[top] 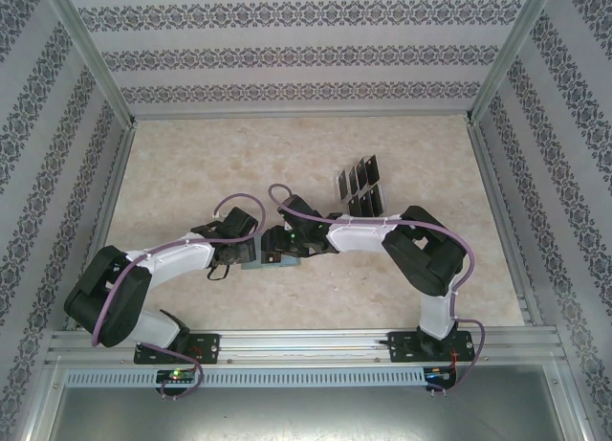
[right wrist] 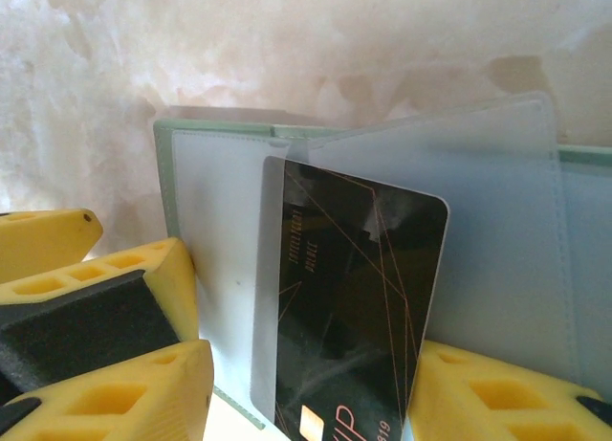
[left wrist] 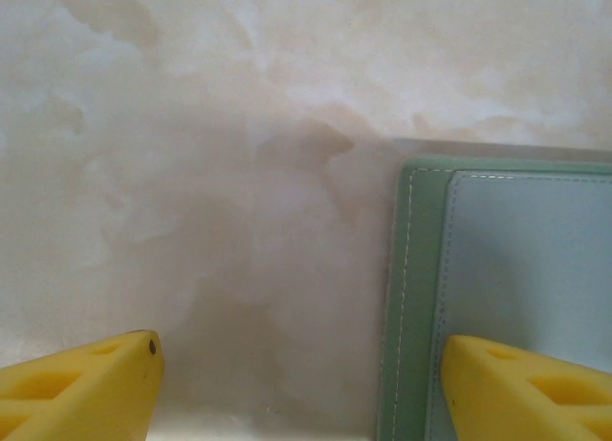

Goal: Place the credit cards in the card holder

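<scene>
The left hand (left wrist: 301, 357) hangs low over the pale marbled desk (left wrist: 191, 173) with its yellow fingers (left wrist: 86, 384) spread wide, one above bare desk and the other above the sage-green card holder (left wrist: 521, 269), which lies flat at the right with stitched edges.

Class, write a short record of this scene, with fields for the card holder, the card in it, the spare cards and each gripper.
card holder: sage green, open on the table, clear sleeves showing
credit card: black, partly inside a clear sleeve
spare cards: black, standing in a clear tray farther back
left gripper: open, straddling one edge of the holder
right gripper: flanking the card; grip unclear
</scene>
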